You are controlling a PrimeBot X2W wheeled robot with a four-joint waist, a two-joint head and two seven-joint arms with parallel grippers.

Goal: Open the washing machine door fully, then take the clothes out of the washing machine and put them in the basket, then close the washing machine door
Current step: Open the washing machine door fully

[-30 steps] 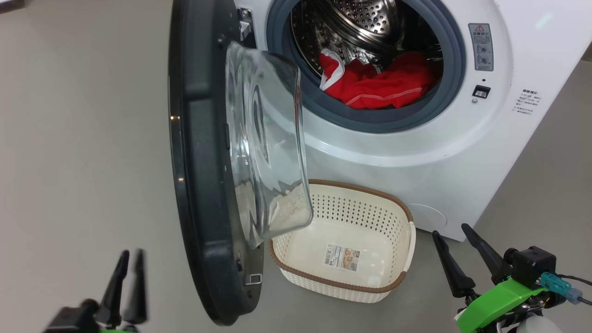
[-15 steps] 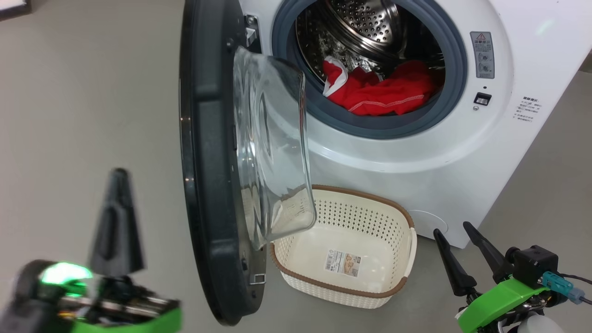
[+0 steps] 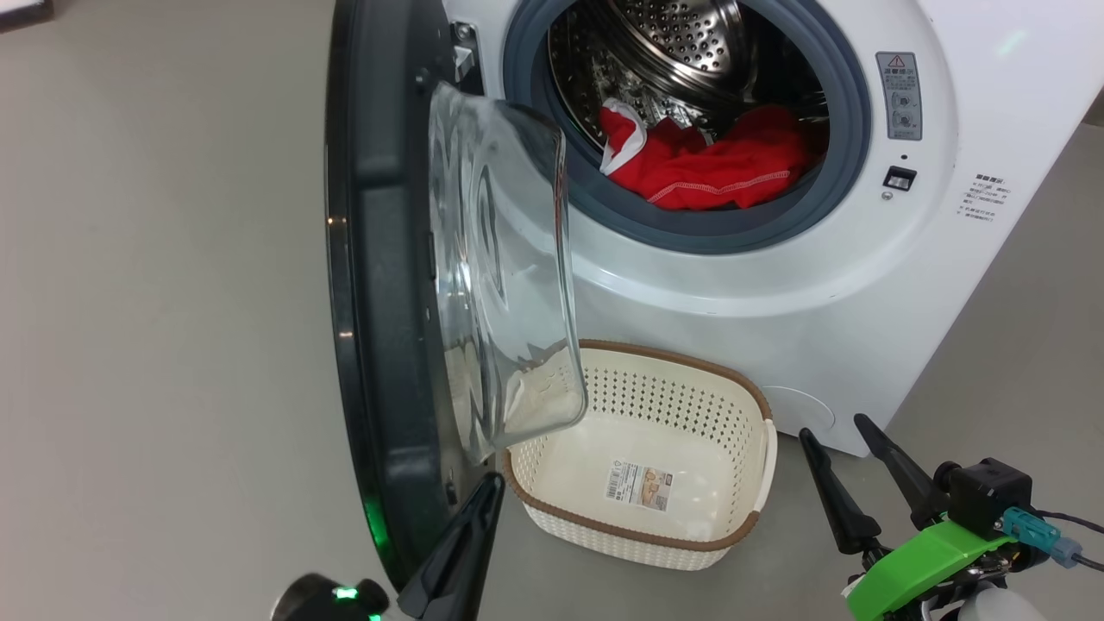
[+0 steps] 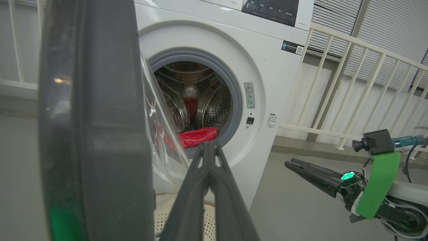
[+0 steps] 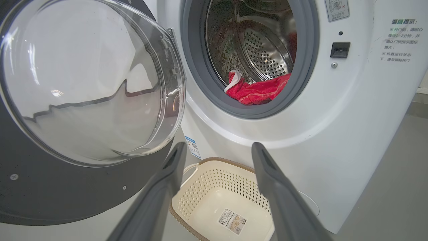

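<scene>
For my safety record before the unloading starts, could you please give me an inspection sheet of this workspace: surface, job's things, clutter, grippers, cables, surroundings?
Surface: grey floor, smooth, no spill seen.
Job's things: washing machine door open, standing out from the washing machine; red clothes lying low in the drum; basket on the floor below the opening, holding only a label sticker.
Clutter: nothing seen.
Grippers: left gripper shut, empty, near the door's lower edge; right gripper open, empty, beside the basket.
Cables: one cable at the right wrist camera.
Surroundings: white railing beside the machine.
</scene>
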